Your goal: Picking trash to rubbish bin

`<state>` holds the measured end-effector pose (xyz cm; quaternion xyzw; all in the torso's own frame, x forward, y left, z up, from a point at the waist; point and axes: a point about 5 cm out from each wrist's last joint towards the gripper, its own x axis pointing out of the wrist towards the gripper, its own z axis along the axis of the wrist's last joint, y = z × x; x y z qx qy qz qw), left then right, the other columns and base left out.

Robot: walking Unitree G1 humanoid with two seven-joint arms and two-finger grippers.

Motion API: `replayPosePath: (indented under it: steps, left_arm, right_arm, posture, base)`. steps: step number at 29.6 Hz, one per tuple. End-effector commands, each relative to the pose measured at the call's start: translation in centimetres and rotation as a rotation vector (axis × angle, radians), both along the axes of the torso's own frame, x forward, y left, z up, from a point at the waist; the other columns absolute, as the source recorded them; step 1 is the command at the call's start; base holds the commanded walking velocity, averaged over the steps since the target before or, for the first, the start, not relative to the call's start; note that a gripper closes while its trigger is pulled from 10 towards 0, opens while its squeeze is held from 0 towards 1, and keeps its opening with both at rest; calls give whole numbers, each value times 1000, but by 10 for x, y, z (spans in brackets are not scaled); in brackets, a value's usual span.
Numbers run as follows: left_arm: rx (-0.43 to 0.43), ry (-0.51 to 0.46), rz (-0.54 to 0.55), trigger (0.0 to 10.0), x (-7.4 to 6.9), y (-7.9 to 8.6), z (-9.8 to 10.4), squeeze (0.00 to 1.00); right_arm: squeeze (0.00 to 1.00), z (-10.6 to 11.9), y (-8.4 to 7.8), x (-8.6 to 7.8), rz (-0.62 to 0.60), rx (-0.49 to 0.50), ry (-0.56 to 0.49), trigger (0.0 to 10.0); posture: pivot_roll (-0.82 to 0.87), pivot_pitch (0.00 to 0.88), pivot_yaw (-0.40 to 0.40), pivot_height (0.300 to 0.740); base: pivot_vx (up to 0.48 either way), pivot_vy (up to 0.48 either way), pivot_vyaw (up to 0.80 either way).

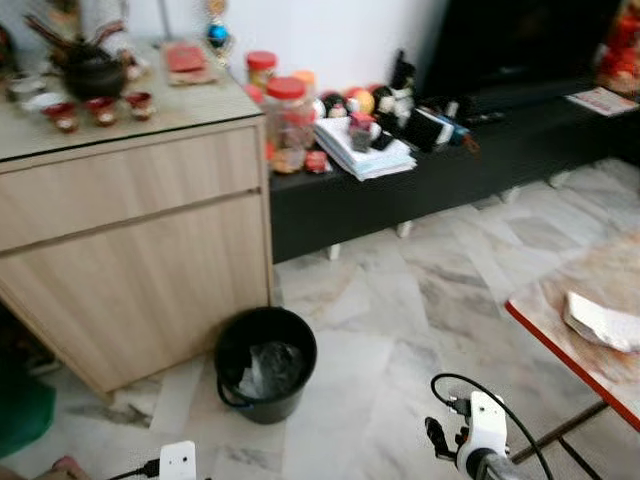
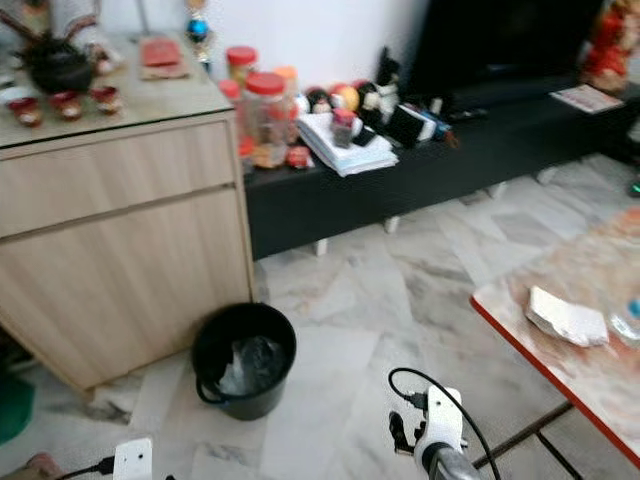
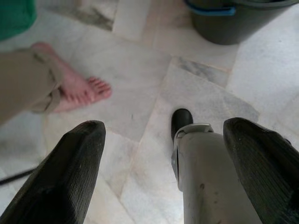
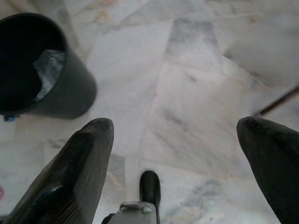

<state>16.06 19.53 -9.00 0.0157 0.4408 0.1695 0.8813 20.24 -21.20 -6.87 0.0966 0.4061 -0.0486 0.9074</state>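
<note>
1. The left gripper [image 3: 163, 172] hangs low over the marble floor [image 1: 400, 330], its two black fingers [image 3: 65, 172] spread wide with nothing between them. A person's bare foot [image 3: 77, 88] stands on the floor just beyond it.
2. The right gripper [image 4: 175, 172] also points down at bare floor, fingers set far apart and empty.
3. The black rubbish bin [image 1: 265, 362] stands on the floor ahead and slightly to the robot's left, against the corner of the wooden cabinet [image 1: 130, 240]. Crumpled clear plastic [image 1: 270, 368] already lies inside.
4. The crumpled white paper [image 2: 565, 318] lies on the red-edged table [image 2: 545, 365] to the robot's right, near the table's edge, well apart from the bin. Its long axis seems to run roughly along that edge.
5. Judging by this, the right arm is the nearer one: the paper lies ahead, to the right of and above that gripper, so a lift and outward reach comes first, then a carry leftward to the bin.
</note>
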Motion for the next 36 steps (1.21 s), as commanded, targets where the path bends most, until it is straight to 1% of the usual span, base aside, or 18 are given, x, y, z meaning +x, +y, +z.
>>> replayPosePath:
  steps: [1, 10, 11, 13, 14, 15, 16, 17, 20, 24, 28, 31, 36]
  left_arm:
    - [5, 10, -21, 10000, 0, 0, 0, 0]
    - [36, 33, -63, 10000, 1, 2, 0, 0]
    - [110, 66, -105, 10000, -3, 7, -1, 0]
    - [158, 53, -85, 10000, -4, 16, 1, 0]
    - [174, 1, -17, 10000, -1, 26, 6, 0]
    - [174, 1, -17, 10000, -1, 26, 6, 0]
    - [181, -54, 24, 10000, 3, 34, 11, 0]
    - [186, -95, 36, 10000, 8, 39, 16, 0]
    - [203, -134, 38, 10000, 14, 43, 21, 0]
    - [231, -139, 42, 10000, 15, 46, 22, 0]
    - [233, -151, 46, 10000, 16, 46, 23, 0]
    - [219, -179, -2, 10000, 24, 39, 26, 0]
    - [214, -182, -21, 10000, 29, 34, 27, 0]
  right_arm:
    - [0, -1, -1, -2, -25, 5, 9, 10000]
    - [0, -2, 0, -2, -41, 12, 12, 10000]
    - [0, -3, 1, -5, -54, 18, 16, 10000]
    - [0, -4, 1, -7, -61, 21, 21, 10000]
    - [0, -6, 0, -9, -67, 21, 29, 10000]
    - [0, -6, 0, -9, -67, 21, 29, 10000]
    - [0, -7, 0, -11, -69, 21, 36, 10000]
    - [0, -8, 0, -13, -69, 21, 41, 10000]
    - [0, -9, -2, -17, -72, 19, 53, 10000]
    - [0, -10, -6, -20, -79, 15, 61, 10000]
    - [0, -10, -6, -20, -79, 14, 61, 10000]
    - [0, -9, -7, -19, -80, 4, 61, 10000]
    - [0, -9, -6, -19, -80, 3, 61, 10000]
  posture:
    - [0, 42, -82, 740]
    - [5, 36, -67, 740]
    - [8, 27, -42, 740]
    - [7, 28, -40, 740]
    - [14, 26, -37, 740]
    - [14, 26, -37, 740]
    - [20, 23, -37, 740]
    - [22, 21, -36, 740]
    - [27, 16, -32, 740]
    - [27, 11, -25, 740]
    - [23, 7, -22, 740]
    - [23, 7, -22, 740]
    - [24, 0, -26, 740]
  base:
    - [0, 0, -800]
    - [0, 0, -800]
    - [0, 0, -788]
    - [0, 0, -800]
    - [0, 0, -788]
    - [0, 0, -788]
    - [0, 0, -800]
    - [0, 0, -800]
    - [0, 0, -796]
    - [0, 0, -788]
    - [0, 0, -788]
    - [0, 0, -788]
    - [0, 0, -788]
